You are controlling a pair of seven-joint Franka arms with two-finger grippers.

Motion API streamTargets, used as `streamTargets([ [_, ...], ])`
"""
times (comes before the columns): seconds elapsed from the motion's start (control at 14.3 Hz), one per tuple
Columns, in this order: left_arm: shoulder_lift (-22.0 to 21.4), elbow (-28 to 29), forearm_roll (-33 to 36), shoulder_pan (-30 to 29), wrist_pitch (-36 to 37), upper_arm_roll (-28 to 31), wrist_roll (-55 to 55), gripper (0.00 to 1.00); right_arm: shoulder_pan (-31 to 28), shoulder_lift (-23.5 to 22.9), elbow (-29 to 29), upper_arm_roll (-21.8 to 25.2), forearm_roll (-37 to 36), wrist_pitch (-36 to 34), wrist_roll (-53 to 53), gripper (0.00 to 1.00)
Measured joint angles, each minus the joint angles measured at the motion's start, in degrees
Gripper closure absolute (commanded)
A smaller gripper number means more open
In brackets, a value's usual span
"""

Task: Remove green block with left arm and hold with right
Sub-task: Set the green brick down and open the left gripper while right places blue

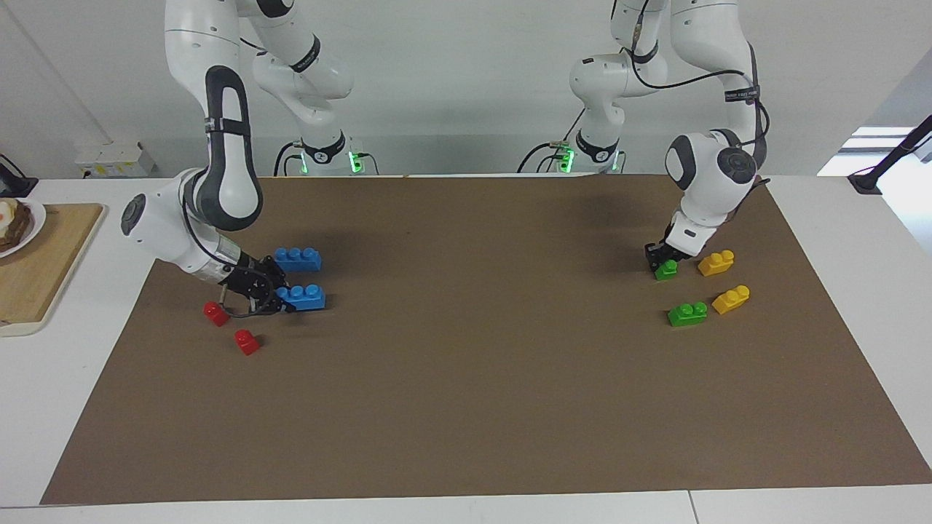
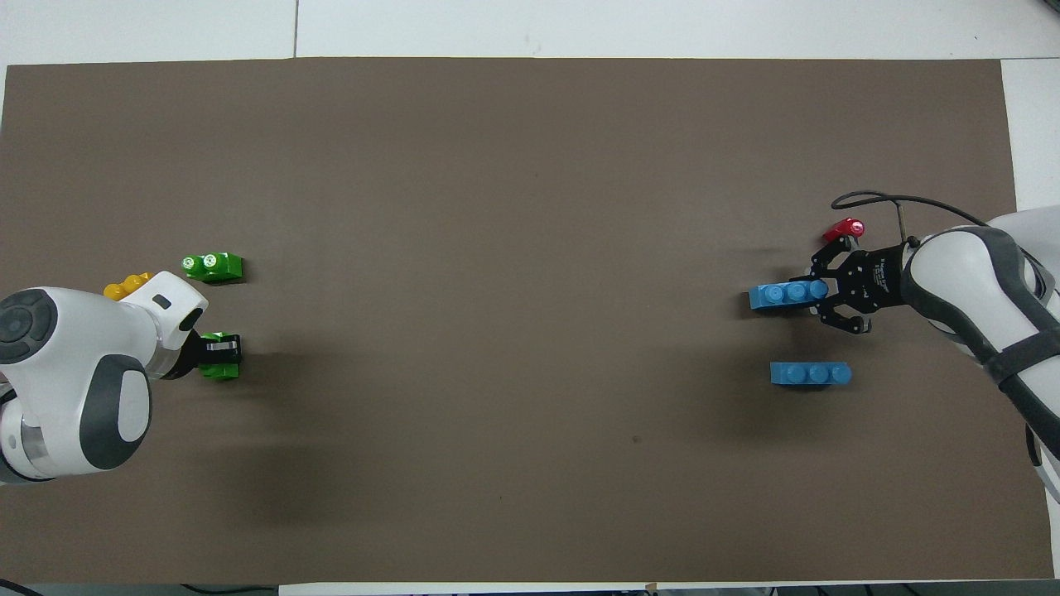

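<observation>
The left gripper (image 1: 661,260) sits clamped on the green block (image 1: 665,268) at its own end of the surface (image 1: 480,378) — well apart from the right gripper (image 1: 280,297), which pinches a blue brick (image 1: 304,296).

Two green blocks are counted: one (image 1: 666,268) under the left arm's tool, one (image 1: 687,314) lying free on the mat. Two yellow blocks are seen, one (image 1: 716,263) nearer the robots than the other (image 1: 731,299). Two blue blocks are found, one (image 1: 297,258) nearer the robots and one (image 1: 304,296) just beside it. Two red blocks are counted, one (image 1: 215,313) near the blue pair and one (image 1: 247,341) farther from the robots. Eight blocks are thus counted in all, in four colours. One brown mat (image 1: 480,407) is spread on the table. One wooden board (image 1: 36,269) is seen at the right arm's end, and one plate (image 1: 33,227) is set on it. Two arms are present.
</observation>
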State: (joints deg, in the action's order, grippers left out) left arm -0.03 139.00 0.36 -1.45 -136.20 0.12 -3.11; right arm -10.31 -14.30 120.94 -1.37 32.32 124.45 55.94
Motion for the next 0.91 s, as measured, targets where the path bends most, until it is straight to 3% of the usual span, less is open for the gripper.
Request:
streamTargets([
  [0.07,0.0,0.3,0.0,0.0,-0.2,0.0,0.2,0.46,0.0,-0.1,0.0,0.0,0.0,0.0,-0.1,1.00],
  [0.14,0.1,0.5,0.0,0.0,-0.3,0.0,0.5,0.37,0.0,-0.1,0.0,0.0,0.0,0.0,-0.2,1.00],
  [0.28,0.1,0.7,0.0,0.0,-0.3,0.0,0.8,0.00,0.0,-0.2,0.0,0.0,0.0,0.1,-0.7,1.00],
  [0.63,0.0,-1.2,0.0,0.0,0.9,-0.1,0.9,0.00,0.0,-0.6,0.6,0.0,0.0,1.4,-1.4,1.00],
  [0.91,-1.1,-7.0,0.0,0.0,8.2,-0.2,0.9,0.00,0.0,-0.6,0.7,0.0,0.0,1.6,-1.6,1.00],
])
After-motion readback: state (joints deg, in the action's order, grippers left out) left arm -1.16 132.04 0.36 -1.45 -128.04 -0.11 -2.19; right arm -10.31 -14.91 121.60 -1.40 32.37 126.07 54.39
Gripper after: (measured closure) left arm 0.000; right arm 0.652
